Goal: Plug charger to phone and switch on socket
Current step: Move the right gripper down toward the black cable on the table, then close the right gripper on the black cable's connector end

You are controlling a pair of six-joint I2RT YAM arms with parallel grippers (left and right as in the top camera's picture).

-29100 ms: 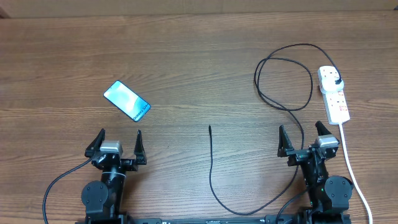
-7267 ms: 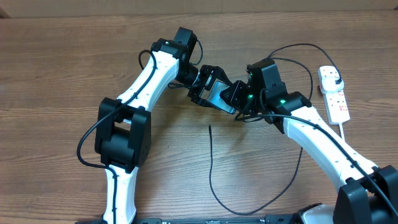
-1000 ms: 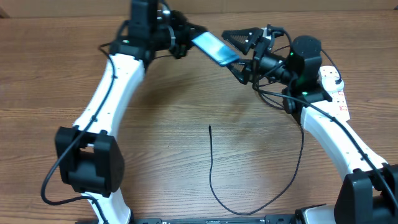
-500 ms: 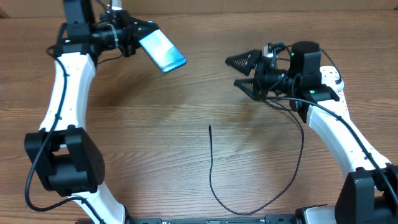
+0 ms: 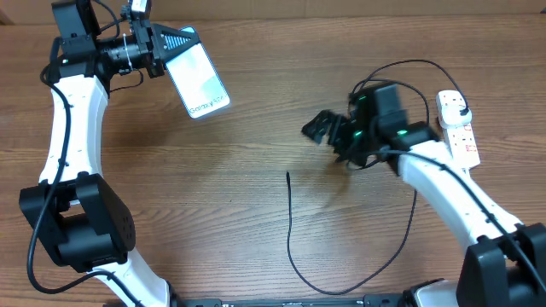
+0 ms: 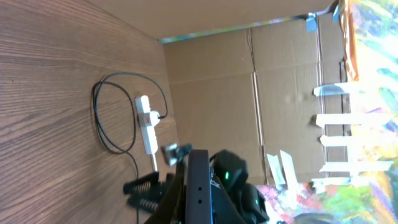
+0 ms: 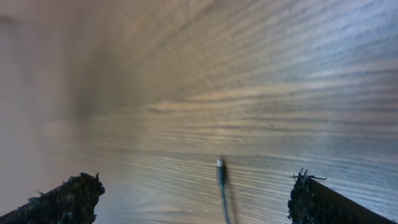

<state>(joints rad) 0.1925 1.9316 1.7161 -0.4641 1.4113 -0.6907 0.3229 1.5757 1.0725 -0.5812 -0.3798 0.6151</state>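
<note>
My left gripper [image 5: 173, 44] is raised at the far left, shut on the top end of the phone [image 5: 200, 83]. The phone's pale glowing screen hangs tilted above the table. In the left wrist view the phone's dark edge [image 6: 199, 185] stands between the fingers. The charger's connector tip [image 5: 288, 175] lies on the table's middle, and its black cable [image 5: 291, 247] loops round to the plug in the socket [image 5: 458, 130] at the right. My right gripper [image 5: 321, 129] is open and empty, up and right of the tip. The tip [image 7: 220, 169] shows between its spread fingers [image 7: 69, 195].
The white cord [image 5: 483, 222] of the socket runs down the right side of the table. A loop of black cable [image 5: 388, 111] lies under my right arm. Cardboard walls [image 6: 249, 93] stand behind the table.
My left arm has swung the phone further left and turned its screen more toward the camera. My right gripper has come down and back toward the cable tip.
</note>
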